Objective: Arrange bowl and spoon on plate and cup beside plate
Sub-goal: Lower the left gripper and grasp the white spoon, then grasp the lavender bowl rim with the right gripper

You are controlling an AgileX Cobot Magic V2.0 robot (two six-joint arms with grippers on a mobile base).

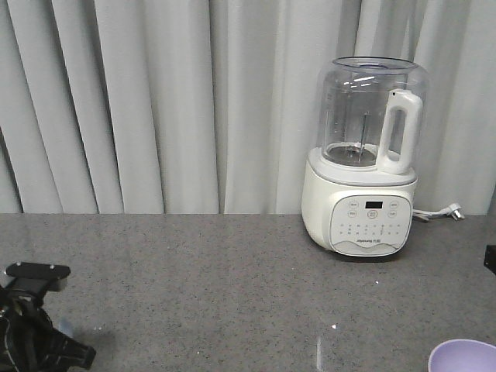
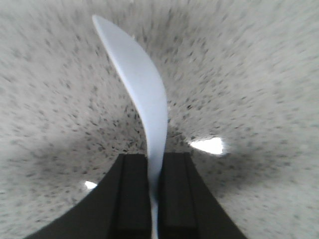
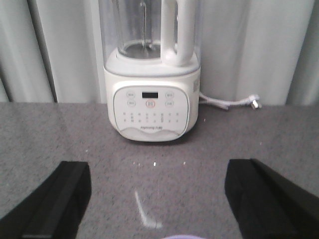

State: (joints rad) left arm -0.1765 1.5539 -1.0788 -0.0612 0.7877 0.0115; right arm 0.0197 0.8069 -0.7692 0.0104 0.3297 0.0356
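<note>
Blender (image 1: 364,209) at the rear right, bowl (image 1: 465,356) at the near right, spoon (image 2: 144,89) in the left claw (image 2: 154,160).

The blender stands on the surface (image 1: 194,287) toward its back right, just in front of the curtain (image 1: 155,101), and its plug (image 1: 452,210) lies on the surface to its right. The bowl sits at the near right edge, well in front of the blender. The left arm (image 1: 31,325) is at the near left corner, well apart from both. The left claw grips the spoon between its fingers, and the spoon reaches forward over the surface. The right claw (image 3: 157,169), fingers spread wide, faces the blender, with the bowl's rim just beneath it.
</note>
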